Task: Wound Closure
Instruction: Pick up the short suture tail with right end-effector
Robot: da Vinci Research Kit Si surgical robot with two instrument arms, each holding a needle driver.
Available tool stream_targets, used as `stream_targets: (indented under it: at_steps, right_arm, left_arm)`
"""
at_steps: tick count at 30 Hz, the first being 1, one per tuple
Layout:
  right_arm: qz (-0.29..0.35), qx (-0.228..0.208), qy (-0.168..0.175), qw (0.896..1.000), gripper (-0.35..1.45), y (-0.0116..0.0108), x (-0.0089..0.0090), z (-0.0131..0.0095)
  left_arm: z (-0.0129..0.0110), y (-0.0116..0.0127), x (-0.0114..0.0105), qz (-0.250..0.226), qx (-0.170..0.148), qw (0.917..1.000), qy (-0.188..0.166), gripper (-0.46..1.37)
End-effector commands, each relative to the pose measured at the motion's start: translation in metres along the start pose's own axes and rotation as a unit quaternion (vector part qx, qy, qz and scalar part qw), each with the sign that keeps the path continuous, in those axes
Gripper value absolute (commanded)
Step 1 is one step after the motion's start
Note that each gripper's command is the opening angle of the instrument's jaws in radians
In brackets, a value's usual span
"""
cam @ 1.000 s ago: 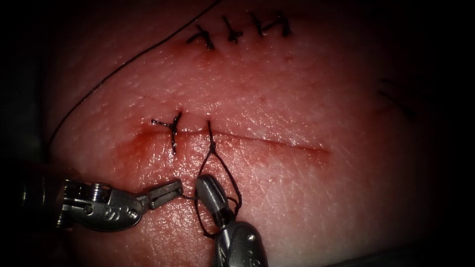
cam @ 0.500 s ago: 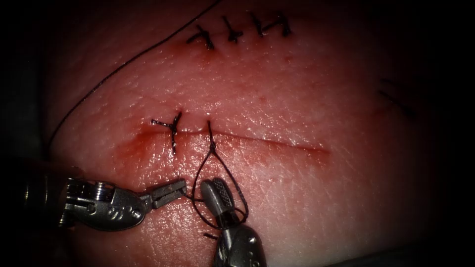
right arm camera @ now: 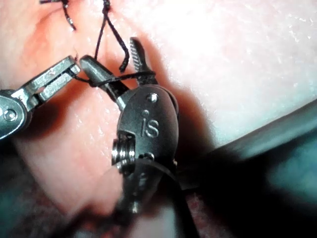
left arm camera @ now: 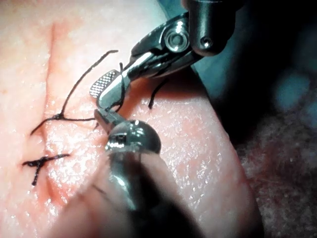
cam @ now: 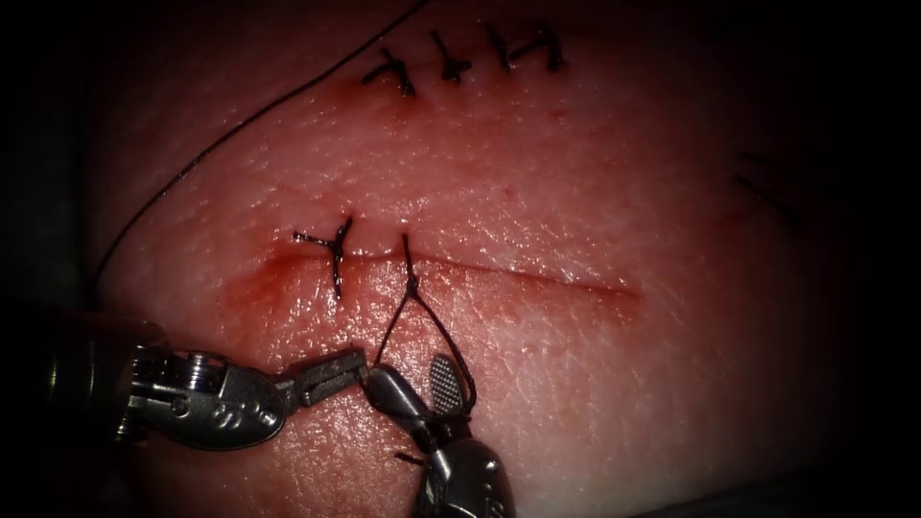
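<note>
Left gripper point(cam: 357, 364) clamped, right gripper point(cam: 414, 386) spread wide.

Grey metal claw point(right arm camera: 111, 64), "is" marking, serrated jaws

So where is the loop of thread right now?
In the endoscope view the thread loop hangs from the second stitch, below the cut, reaching the right tool beside the left tool.

Around the lit centre the endoscope view falls off into darkness on every side, deepest along the far left and right edges. In the wrist views a dark teal surface point(right arm camera: 277, 163) lies just beside the lit area, and a mottled, reddish-grey cloth point(left arm camera: 287, 168) spreads next to it. Light is strong and close, with hard shadows.
</note>
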Motion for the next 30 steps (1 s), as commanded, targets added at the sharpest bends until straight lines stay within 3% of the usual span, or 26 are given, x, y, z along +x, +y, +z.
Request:
stream_targets:
  at_steps: [1,7,19,30]
  right_arm:
    - [0.001,0.005,0.011,1.000,0.89,-0.0001,0.0000,0.0001]
    - [0.006,0.008,0.023,1.000,0.68,-0.0011,0.0010,-0.0002]
    - [0.011,-0.003,0.047,0.999,0.65,-0.0007,0.0025,-0.0004]
    - [-0.004,0.000,0.044,0.999,0.38,-0.0018,0.0037,0.0000]
  left_arm:
    - [0.0000,0.0000,0.0000,0.000,-0.003,1.0000,0.000,-0.35]
    - [0.0002,-0.0001,-0.0002,0.000,-0.002,1.0000,-0.001,-0.35]
    - [0.0001,0.0002,0.0001,0.002,-0.004,1.0000,0.000,-0.35]
    - [0.0003,0.0002,0.0003,0.001,-0.004,1.0000,0.000,-0.35]
